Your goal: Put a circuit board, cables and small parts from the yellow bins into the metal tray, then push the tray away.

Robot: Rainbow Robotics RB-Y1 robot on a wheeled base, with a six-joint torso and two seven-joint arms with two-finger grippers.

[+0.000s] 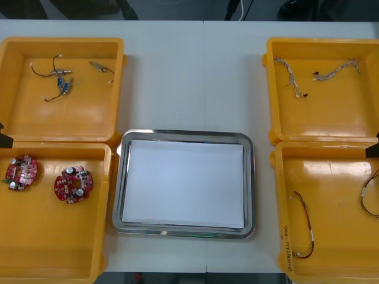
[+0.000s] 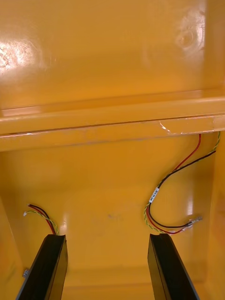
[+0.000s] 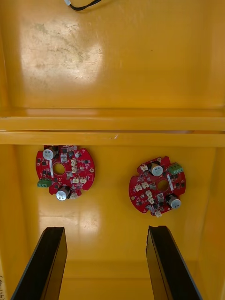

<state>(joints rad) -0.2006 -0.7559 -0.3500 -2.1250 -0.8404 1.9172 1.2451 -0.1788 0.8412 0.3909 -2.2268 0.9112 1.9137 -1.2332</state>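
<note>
Tray first: the metal tray point(image 1: 251, 177) sits mid-table on the light table point(image 1: 189, 77), white inside, with nothing in it yet.

Take the tray as the hub of the clock in the front view. At 10 o'clock is the far-left bin point(image 1: 18, 127), with black cables point(image 1: 56, 74) and small metal parts point(image 1: 64, 87) along them. At 8 o'clock, the near-left bin point(image 1: 59, 248) carries two round red circuit boards, the outer board point(image 1: 22, 172) and the inner board point(image 1: 74, 185), side by side but apart. Over at 2 o'clock, the far-right bin point(image 1: 331, 118) holds twisted whitish cables point(image 1: 337, 69). At 4 o'clock, the near-right bin point(image 1: 331, 260) holds a red and yellow cable point(image 1: 305, 228), plus a second cable point(image 1: 370, 195) near its outer wall.

Now the arms. The left gripper point(image 3: 105, 229) hangs over the near-left bin with its fingers spread wide and nothing between them — both boards lie beyond the fingertips, one ahead of each finger. The right gripper point(image 2: 108, 236) hangs over the near-right bin, also spread and empty. One cable loops ahead of one of its fingers, and the other cable pokes out just beside the other fingertip.
</note>
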